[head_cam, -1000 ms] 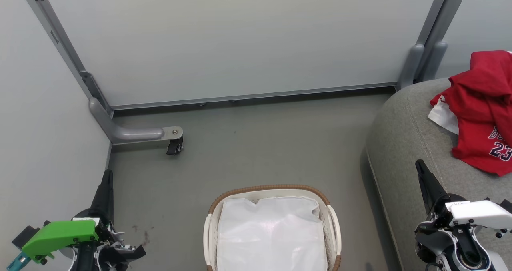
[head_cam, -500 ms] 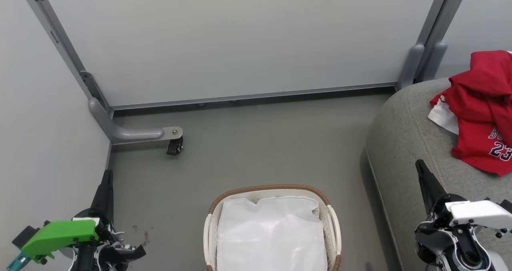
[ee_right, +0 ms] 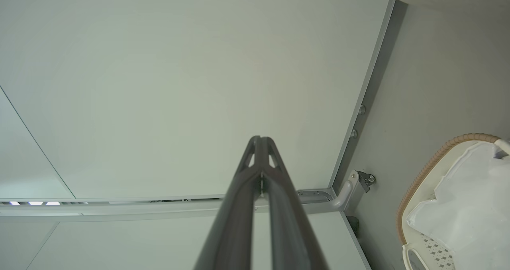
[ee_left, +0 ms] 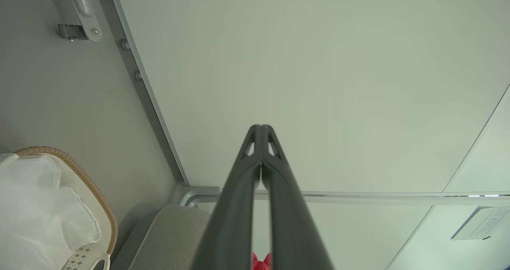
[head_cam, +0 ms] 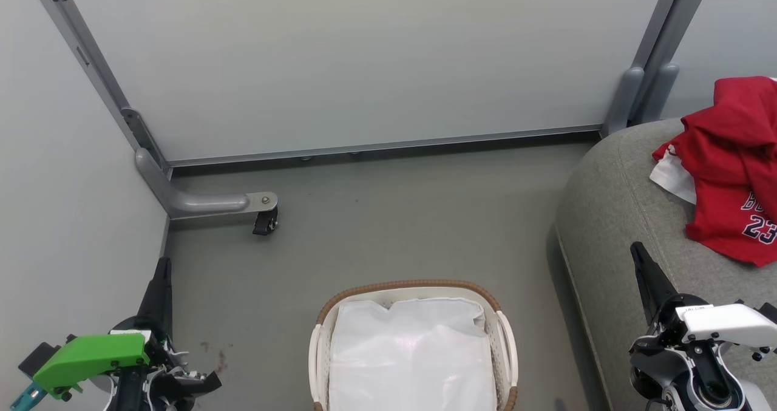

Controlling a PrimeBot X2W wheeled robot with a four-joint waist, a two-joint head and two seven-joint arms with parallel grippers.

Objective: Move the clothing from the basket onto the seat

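Observation:
The red clothing (head_cam: 731,162) lies heaped on the grey seat (head_cam: 613,217) at the right, a jersey with dark lettering and "23" on top, a white panel showing at its left. The white basket (head_cam: 507,338) with brown woven rim stands on the floor at bottom centre, holding a flat white liner sheet (head_cam: 413,356). My left gripper (head_cam: 162,264) is shut at lower left, tips together, holding nothing. Shut and holding nothing too, my right gripper (head_cam: 636,248) points forward over the left part of the seat. The basket (ee_left: 95,198) and a sliver of red clothing (ee_left: 261,262) appear in the left wrist view.
Pale partition panels (head_cam: 364,59) close off the back and left. A grey metal foot with a black caster (head_cam: 265,221) sticks out over the floor at left. Bare grey floor (head_cam: 394,217) lies between the basket and the panels.

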